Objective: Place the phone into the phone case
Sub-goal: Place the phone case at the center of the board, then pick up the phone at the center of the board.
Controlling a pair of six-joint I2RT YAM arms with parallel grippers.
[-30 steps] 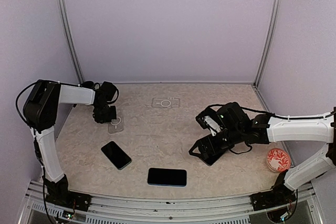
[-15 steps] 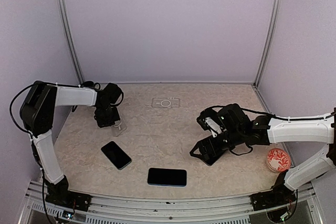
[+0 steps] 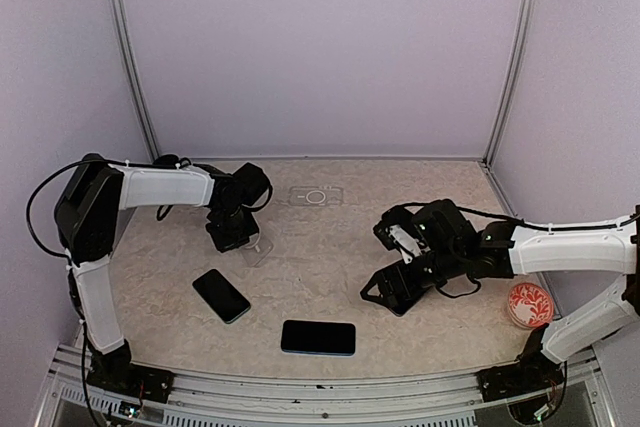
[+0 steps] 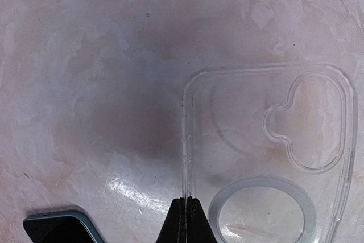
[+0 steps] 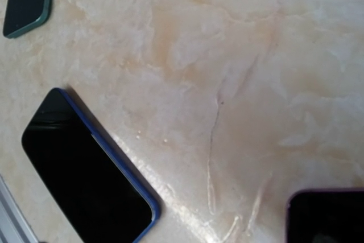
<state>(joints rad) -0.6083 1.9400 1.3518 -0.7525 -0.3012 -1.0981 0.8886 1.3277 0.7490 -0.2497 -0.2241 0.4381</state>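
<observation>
Pinching one long edge of the clear phone case (image 4: 267, 140), the left jaws are clenched tight on its rim, over the bench (image 3: 300, 277) left of centre. Whether the case touches the surface cannot be told. The green-edged phone (image 3: 221, 295) lies just nearer the arm bases than the case. The blue-edged phone (image 3: 318, 337) lies flat further right, close to the front edge. A second clear case (image 3: 315, 195) lies by the back wall, well apart from both. The right jaws stand released and wide over the bench at right. A purple-edged phone (image 5: 327, 217) shows at the corner of the right wrist view. A red-and-white dish (image 3: 529, 304) sits at the far right. A second ago the held case lay further left; the left arm has carried it toward the middle, while the right arm and the phones have stayed put.
</observation>
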